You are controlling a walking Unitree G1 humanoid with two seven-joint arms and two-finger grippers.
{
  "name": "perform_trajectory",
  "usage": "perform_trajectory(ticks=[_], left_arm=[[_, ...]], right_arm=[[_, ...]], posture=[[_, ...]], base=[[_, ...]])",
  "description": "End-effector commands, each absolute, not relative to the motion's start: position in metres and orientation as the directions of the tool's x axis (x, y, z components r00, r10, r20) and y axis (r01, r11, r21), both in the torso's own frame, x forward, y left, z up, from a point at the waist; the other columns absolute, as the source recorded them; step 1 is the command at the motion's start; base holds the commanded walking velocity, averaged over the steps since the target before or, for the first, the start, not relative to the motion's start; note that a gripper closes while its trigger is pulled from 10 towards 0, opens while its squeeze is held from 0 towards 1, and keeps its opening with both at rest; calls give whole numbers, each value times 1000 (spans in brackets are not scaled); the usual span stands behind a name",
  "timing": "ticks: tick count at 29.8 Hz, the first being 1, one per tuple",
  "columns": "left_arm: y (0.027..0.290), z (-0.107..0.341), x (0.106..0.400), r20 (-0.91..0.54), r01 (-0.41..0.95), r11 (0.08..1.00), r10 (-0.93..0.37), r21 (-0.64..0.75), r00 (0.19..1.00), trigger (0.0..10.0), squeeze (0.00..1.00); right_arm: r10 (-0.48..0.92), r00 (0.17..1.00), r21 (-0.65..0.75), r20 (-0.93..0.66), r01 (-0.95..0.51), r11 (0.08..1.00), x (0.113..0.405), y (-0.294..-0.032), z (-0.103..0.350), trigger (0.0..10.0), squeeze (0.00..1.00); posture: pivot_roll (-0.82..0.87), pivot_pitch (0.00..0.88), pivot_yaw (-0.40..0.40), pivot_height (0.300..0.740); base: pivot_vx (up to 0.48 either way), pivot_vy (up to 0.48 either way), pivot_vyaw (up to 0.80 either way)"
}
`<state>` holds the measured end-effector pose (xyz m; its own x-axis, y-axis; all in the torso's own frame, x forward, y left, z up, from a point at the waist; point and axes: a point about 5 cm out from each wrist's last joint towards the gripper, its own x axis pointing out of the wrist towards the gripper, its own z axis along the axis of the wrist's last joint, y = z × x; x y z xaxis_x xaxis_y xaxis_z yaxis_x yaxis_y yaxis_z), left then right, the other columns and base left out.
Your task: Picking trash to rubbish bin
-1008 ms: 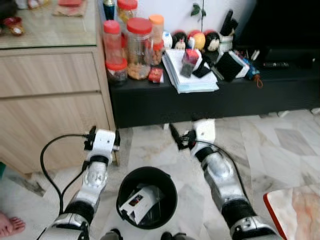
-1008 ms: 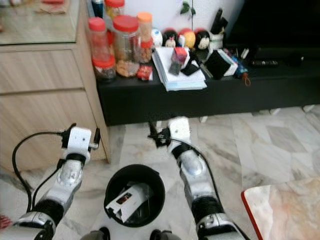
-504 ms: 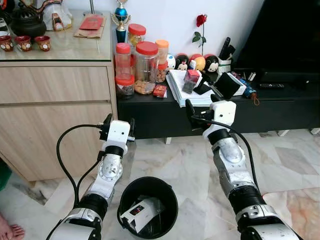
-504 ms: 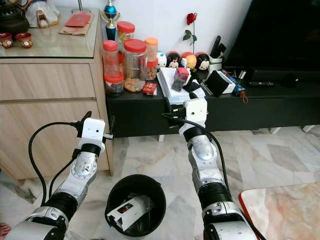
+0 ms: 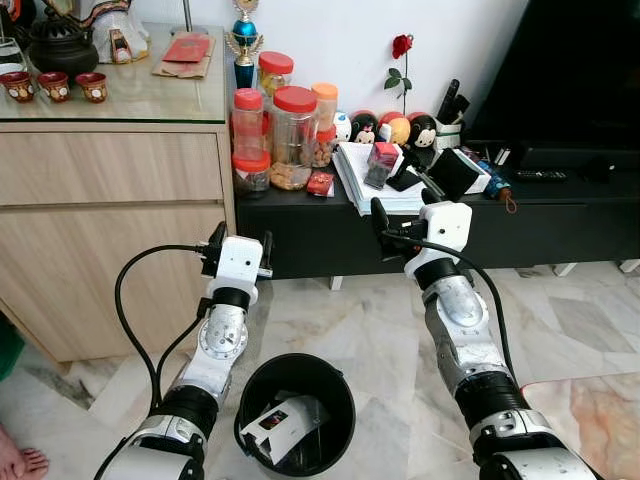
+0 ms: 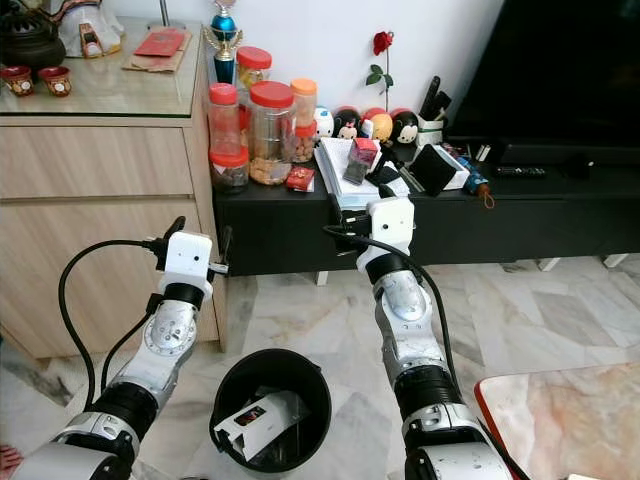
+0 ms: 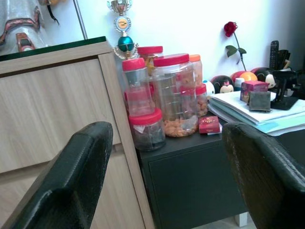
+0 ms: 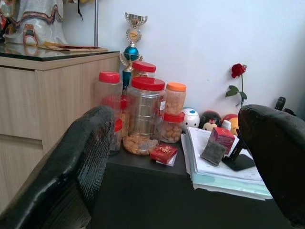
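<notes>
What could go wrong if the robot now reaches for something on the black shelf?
Likely risks: the open right gripper is close to the paper stack, where a small red box sits loosely and could fall. The red-lidded jars stand crowded together, so a bump may topple several. The bin sits between the arms, easy to kick.

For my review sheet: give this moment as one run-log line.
left gripper: open, empty, raised | right gripper: open, empty, facing black low cabinet | round black plastic bin: on floor between arms, holds white carton
</notes>
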<state>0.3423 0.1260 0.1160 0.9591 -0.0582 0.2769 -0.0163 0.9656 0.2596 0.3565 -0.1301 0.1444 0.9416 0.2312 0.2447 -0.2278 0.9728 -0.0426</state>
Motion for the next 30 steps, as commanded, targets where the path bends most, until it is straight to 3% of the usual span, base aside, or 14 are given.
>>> perform_trajectory(ticks=[1, 30], left_arm=[[121, 121, 344, 292, -11, 965, -69, 263, 954, 10000, 0], [128, 117, 335, 307, -41, 971, -34, 235, 951, 10000, 0]], right_arm=[[207, 947, -34, 247, -205, 978, 356, -136, 144, 10000, 0], [155, 970, -13, 187, -155, 988, 349, -148, 123, 10000, 0]], posture=[[93, 32, -132, 740], [77, 85, -136, 740]], base=[[0, 0, 0], [0, 0, 0]])
